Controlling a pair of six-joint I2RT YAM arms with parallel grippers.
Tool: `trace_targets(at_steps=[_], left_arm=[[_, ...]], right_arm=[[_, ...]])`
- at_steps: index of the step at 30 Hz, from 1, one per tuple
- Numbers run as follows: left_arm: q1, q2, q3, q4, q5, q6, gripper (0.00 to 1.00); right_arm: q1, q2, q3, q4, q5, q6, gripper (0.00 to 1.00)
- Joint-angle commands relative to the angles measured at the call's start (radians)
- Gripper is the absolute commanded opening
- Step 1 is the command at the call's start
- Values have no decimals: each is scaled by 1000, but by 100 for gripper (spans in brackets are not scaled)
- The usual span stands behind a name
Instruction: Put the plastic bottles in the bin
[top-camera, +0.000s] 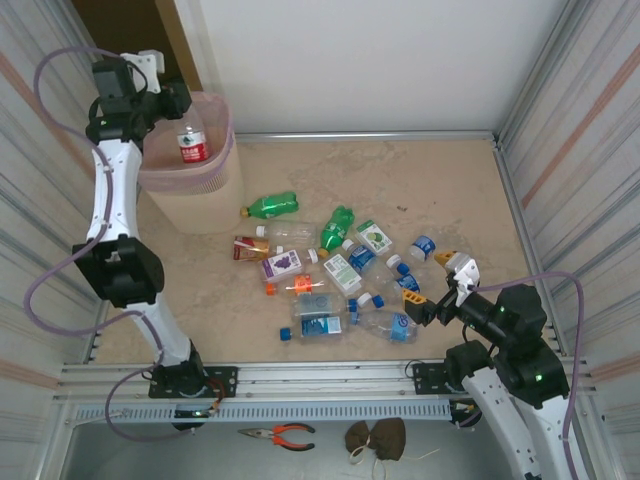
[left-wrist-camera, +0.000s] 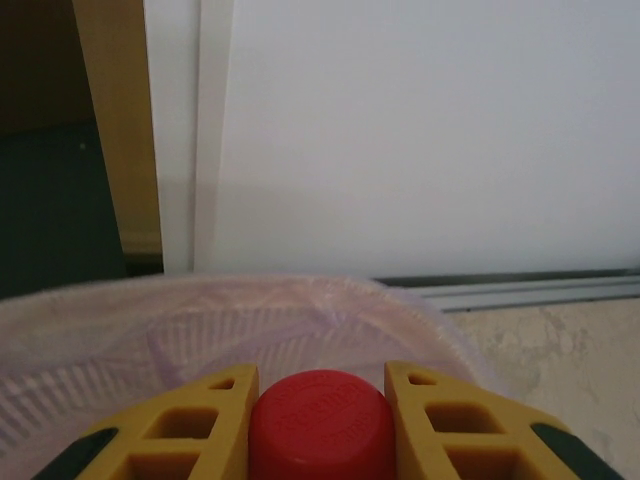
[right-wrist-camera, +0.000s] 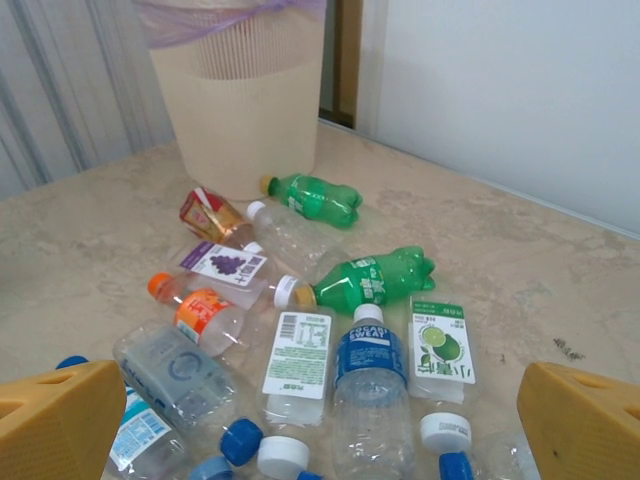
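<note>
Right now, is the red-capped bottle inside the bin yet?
Not dropped yet. The left gripper is shut on the red-capped bottle, holding it upright over the bin.

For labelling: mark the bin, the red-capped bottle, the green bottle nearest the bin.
bin (top-camera: 195, 178): top external, rim.
red-capped bottle (left-wrist-camera: 320, 425): left wrist, cap.
green bottle nearest the bin (right-wrist-camera: 318, 199): right wrist, body.

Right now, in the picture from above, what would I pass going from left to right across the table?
Pink bin → green bottle with yellow cap → second green bottle → bottle with white-and-green label → right gripper, open.
</note>
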Motion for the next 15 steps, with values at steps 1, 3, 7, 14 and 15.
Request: trace_targets(at_steps=[1,3,7,14,15], left_arm=[[-11,-1,-35,-36,17,42,25],[-20,7,-65,-51,11,64,26],[-42,31,-133,-63,-3,100,29],[-68,114,-155,-121,-32,143,31],[-68,130,-149,-133,-27,139,31]], right_arm=[[8,-15,1,4,16,-19,99],[8,-15,3,5,15,-19,99],[8,-15,3,1,12,-15,99],[8,-16,2,0,18,-15,99],[8,-14,1,0,18,-15,99]])
